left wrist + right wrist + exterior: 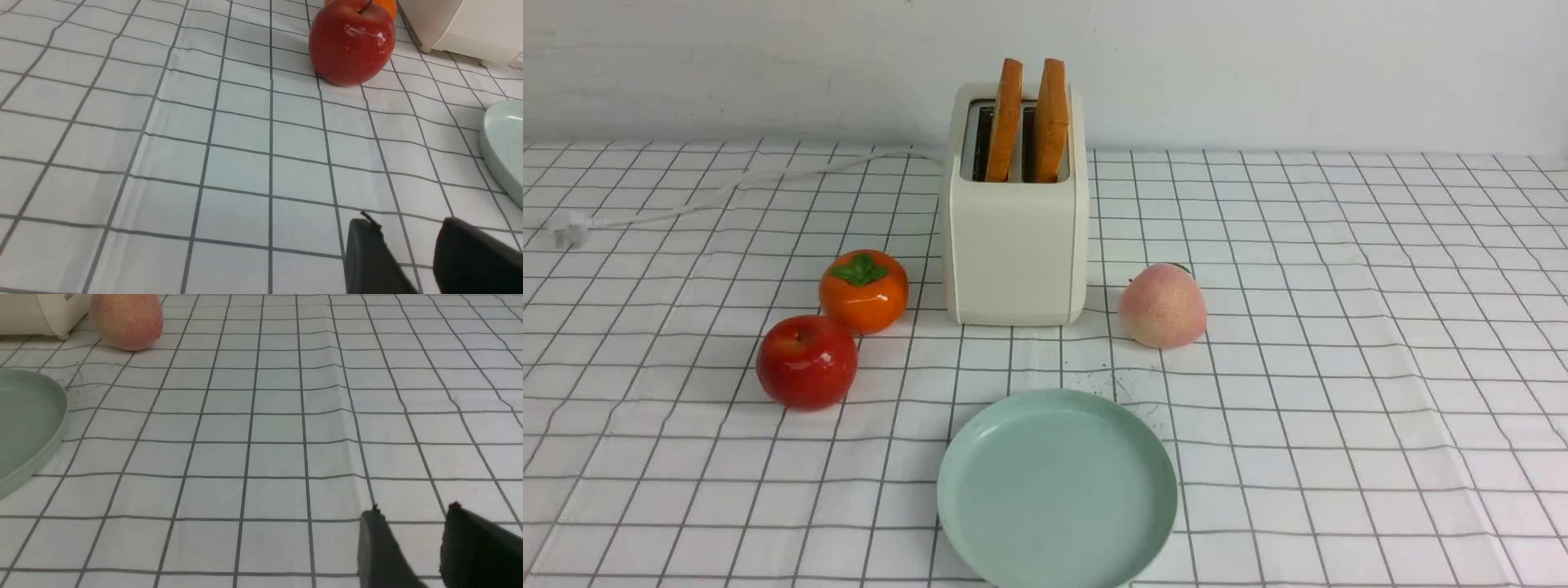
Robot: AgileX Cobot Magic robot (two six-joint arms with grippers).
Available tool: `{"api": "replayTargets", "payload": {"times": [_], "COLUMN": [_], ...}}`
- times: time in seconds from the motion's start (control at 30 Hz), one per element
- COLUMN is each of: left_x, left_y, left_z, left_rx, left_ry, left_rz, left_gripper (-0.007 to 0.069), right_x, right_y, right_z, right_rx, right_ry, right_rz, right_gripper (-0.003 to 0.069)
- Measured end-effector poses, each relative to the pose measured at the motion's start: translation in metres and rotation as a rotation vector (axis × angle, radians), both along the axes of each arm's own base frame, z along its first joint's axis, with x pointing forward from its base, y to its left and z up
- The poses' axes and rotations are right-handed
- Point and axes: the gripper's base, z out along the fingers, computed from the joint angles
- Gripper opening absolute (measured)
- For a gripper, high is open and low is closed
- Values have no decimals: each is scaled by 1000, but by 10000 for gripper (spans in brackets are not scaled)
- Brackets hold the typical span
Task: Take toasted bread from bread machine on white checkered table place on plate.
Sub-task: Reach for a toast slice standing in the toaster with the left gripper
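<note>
Task not yet begun: both slices of toast stand upright in the toaster, the green plate in front of the toaster lies bare, and the left gripper and right gripper hover low over the checkered table, jaws partly apart, holding nothing.

Two square golden-tan toast slices are standing in one cream-white boxy two-slot toaster. Three round fruits are sitting near the toaster: one glossy red apple and one orange leaf-capped persimmon to its left, and one pink-blushed peach to its right. One round mint-green shallow plate is lying in front of it. One white cord is trailing from behind it to its left.
</note>
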Motion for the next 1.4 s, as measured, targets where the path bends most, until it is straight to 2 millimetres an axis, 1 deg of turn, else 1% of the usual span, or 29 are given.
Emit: {"api": "replayTargets", "payload": {"times": [1.3,1.37,1.4], "left_x": [0,1,2], "left_y": [0,0,-1], "left_z": [2,3,8], "left_rx": [-1,-10,-108], "left_ry": [-18,-34,-78], "left_rz": [1,4,18], "left_gripper": [238,238,238], "right_x": [0,0,0], "right_y": [0,0,0], "right_z": [0,0,0], "right_rx": [0,0,0], "right_ry": [0,0,0], "right_rz": [0,0,0], "right_gripper": [240,240,240]}}
